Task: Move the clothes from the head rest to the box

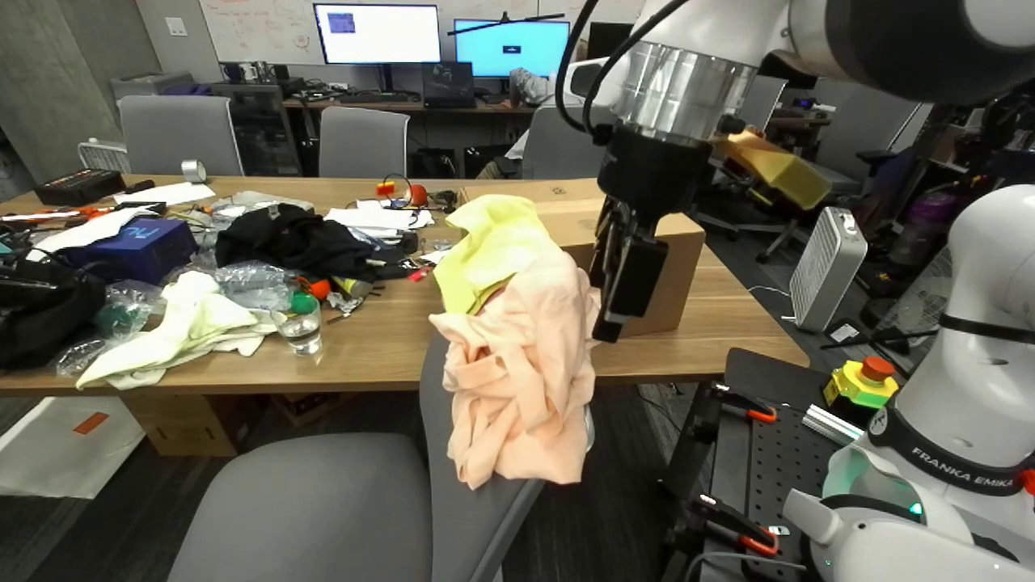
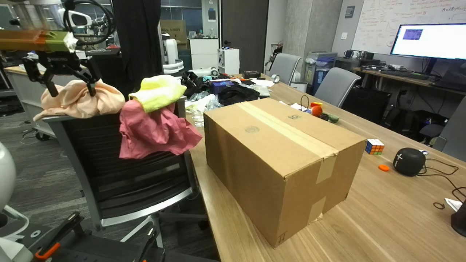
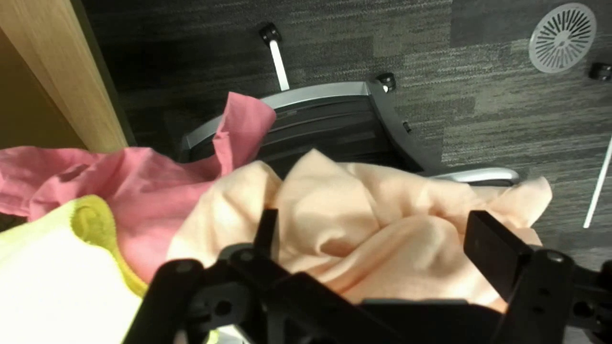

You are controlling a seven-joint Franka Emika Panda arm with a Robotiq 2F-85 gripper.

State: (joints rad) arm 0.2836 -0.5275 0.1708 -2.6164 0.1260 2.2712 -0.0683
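Observation:
A peach cloth lies bunched over the top of the chair back. It also shows in an exterior view and the wrist view. A yellow cloth lies beside it, on top of a pink cloth that hangs down the chair back. A brown cardboard box, its top taped shut, stands on the table. My gripper is open above the peach cloth, pointing down. In the wrist view its fingers are wide apart with peach folds between and below them; whether they touch is unclear.
The wooden table stands beside the chair. Beside the box lie a Rubik's cube and a black speaker. A glass, a pale cloth and much clutter lie farther along the table.

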